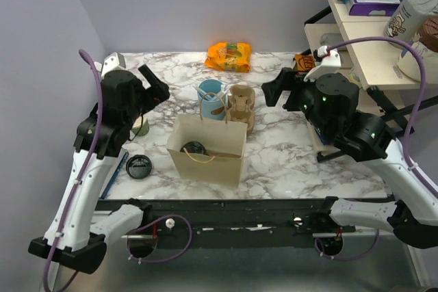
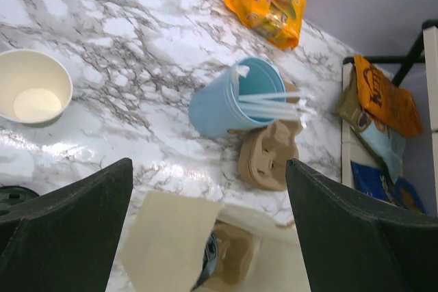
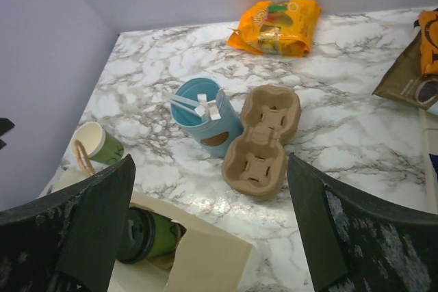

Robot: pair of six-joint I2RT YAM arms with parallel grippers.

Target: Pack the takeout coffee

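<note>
The takeout coffee (image 3: pixel 145 234), a green cup with a black lid, stands upright inside the tan paper bag (image 3: pixel 205 259). From above only its lid (image 1: pixel 194 148) shows in the bag (image 1: pixel 217 164). In the left wrist view just a dark sliver of the lid (image 2: pixel 211 259) peeks past the bag's flap (image 2: pixel 168 237). My left gripper (image 1: pixel 155 84) hovers open, up and left of the bag, with nothing between its fingers (image 2: pixel 75 230). My right gripper (image 1: pixel 276 91) is open and empty too, above the table to the bag's right, and its fingers (image 3: pixel 82 230) frame the cardboard cup carrier.
Behind the bag stand a light-blue cup with straws (image 1: pixel 210 98) and a cardboard cup carrier (image 1: pixel 241 107). A lidless green cup (image 3: pixel 98 145) sits at the left, and a loose black lid (image 1: pixel 138 167) lies near the front left. An orange snack bag (image 1: pixel 229 57) is at the back. A shelf (image 1: pixel 363 32) rises on the right.
</note>
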